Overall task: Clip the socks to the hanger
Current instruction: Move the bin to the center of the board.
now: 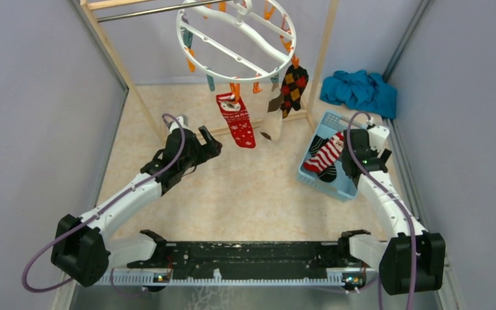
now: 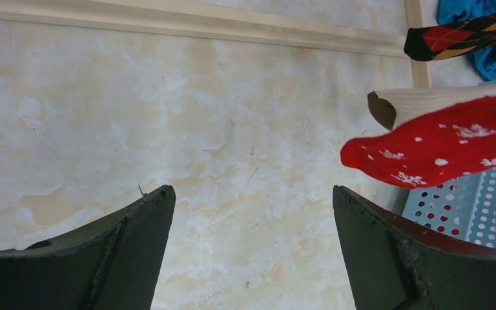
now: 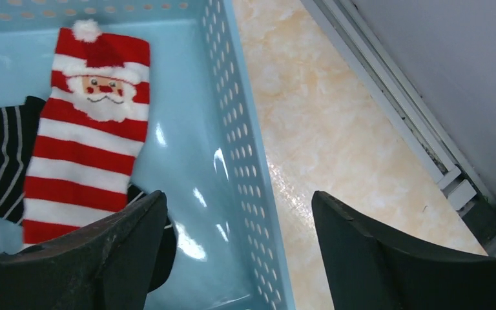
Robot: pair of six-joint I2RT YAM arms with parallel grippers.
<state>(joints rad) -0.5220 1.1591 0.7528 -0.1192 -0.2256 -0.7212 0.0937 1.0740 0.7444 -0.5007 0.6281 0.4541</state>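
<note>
The left gripper hangs over bare table with its fingers spread wide and nothing between them. The right gripper is just as wide and empty, poised over the right wall of the blue basket. Only the right wrist view shows the basket's contents clearly. A striped sock with a Santa face and a white pompom lies flat on the floor of the basket. It partly covers a black sock with thin white stripes. From above, these two are just a small overlapping pair beside the right wrist. The left wrist view looks low across the table and catches the toe of a red sock with white snowflakes, hanging clear of the surface. Behind it are a cream sock with a brown toe and an argyle sock. That view does not show what holds them. The top view does: all three dangle from clips on the near rim of the hanger, a white ring tilted under the rod of a wooden rack. Farthest back, in the right corner, a blue cloth lies in a heap.
</note>
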